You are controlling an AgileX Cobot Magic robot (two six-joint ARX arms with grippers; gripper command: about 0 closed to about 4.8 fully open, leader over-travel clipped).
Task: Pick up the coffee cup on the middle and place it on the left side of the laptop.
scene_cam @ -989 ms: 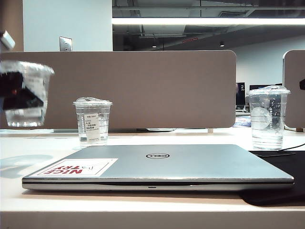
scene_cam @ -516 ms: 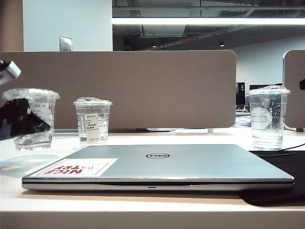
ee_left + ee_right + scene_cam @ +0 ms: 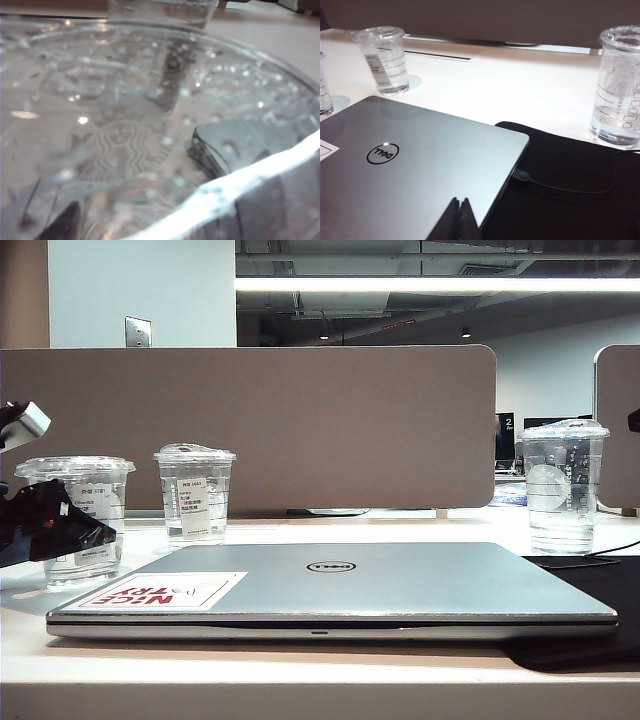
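Most of the task is looking done: the left gripper point(image 3: 55, 530) is holding the cup point(image 3: 80, 515) seemingly on the table point(image 3: 330, 530) left of the laptop point(image 3: 340, 585), release pending, while the right gripper point(image 3: 460, 220) is hanging closed to the right of the laptop.

Exterior view: left gripper point(image 3: 55, 530) is cut off by the picture's edge; only 1 dark finger and a grey bracket are seen, and the arm behind is not shown. The middle of the coffee cup point(image 3: 78, 520) is partly hidden by that finger, so the far finger cannot be made out. Its label text is too small to be read.

Left wrist view: the frame is filled by the cup's lid point(image 3: 150, 130), blurred and cropped on all sides; the fingers are seen only as dark smears through plastic.

Right wrist view: of the right gripper point(image 3: 460, 220) only 2 fingertips pressed together are shown. The laptop point(image 3: 415, 170) is cropped.
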